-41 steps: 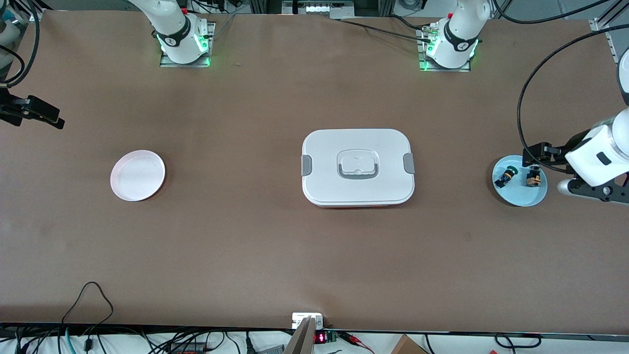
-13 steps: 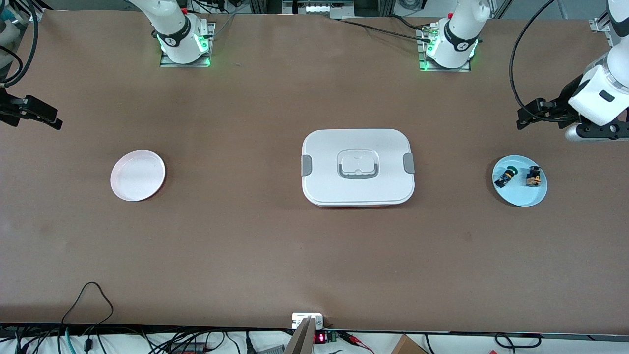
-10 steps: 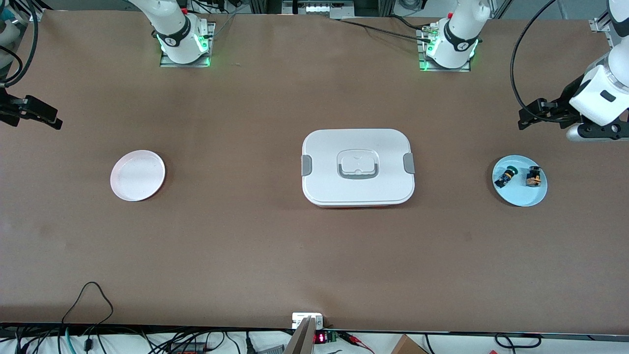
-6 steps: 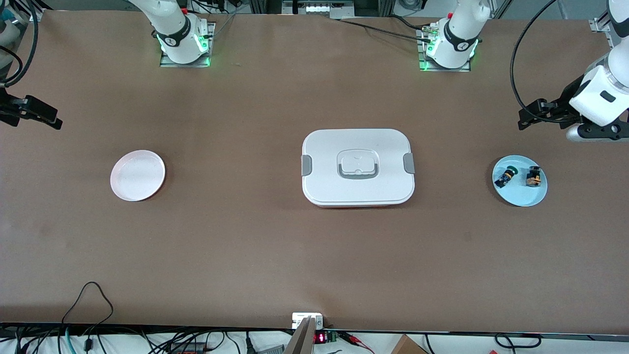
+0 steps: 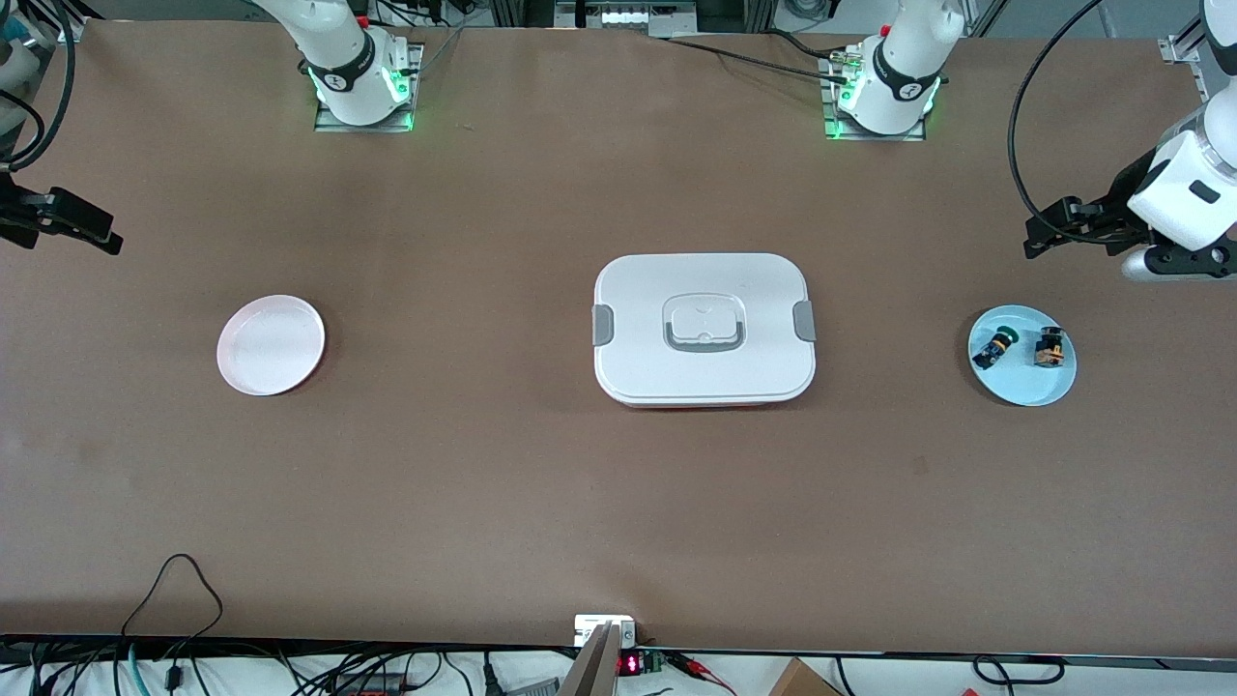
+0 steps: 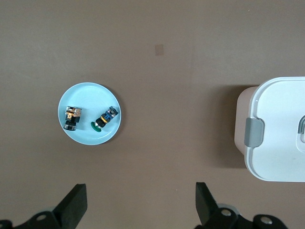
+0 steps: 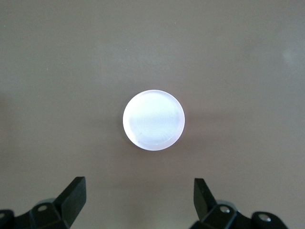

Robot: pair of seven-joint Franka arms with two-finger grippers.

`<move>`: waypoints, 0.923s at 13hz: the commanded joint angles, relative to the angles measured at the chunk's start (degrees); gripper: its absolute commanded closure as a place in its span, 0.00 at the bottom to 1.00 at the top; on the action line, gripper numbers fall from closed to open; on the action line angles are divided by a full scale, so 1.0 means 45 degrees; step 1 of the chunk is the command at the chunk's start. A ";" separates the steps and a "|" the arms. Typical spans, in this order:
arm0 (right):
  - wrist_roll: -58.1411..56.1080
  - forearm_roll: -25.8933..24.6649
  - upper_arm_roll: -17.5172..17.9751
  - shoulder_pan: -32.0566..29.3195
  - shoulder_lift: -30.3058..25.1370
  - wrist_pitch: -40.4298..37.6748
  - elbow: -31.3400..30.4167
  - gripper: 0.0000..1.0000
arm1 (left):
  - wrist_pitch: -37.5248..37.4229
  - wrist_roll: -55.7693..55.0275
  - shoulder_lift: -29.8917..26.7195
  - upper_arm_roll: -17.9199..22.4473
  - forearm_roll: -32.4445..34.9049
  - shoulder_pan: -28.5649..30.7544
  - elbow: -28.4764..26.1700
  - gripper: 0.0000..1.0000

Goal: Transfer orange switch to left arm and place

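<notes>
Left fingers (image 6: 79, 204) still spread, risen off blue plate (image 5: 1022, 385), orange switch (image 5: 1050, 348) unmoved

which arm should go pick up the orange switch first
The left. Its open hand hangs over the table beside the blue plate holding the orange switch. The right hand, also open, waits at the pink plate's end, with the box between.

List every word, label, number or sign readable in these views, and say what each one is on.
No text can be read.
Round dark emblems on both arm bases: too small.
Red digits on the small display at the table edge: too blurred.
Box, plates, switches: no markings seen.
</notes>
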 commanded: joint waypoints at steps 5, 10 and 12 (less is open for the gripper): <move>-0.0089 -0.0192 -0.0023 0.0018 0.0057 -0.0059 0.0213 0.00 | -0.0071 0.0031 0.0384 -0.0032 0.0092 -0.0079 0.0544 0.00; -0.0108 -0.0173 -0.0023 0.0037 0.0057 -0.0020 0.0213 0.00 | -0.0071 0.0031 0.0443 -0.0032 0.0092 -0.0079 0.0719 0.00; -0.0108 -0.0192 -0.0023 0.0056 0.0057 -0.0020 0.0213 0.00 | -0.0071 0.0011 0.0501 -0.0032 0.0092 -0.0098 0.0817 0.00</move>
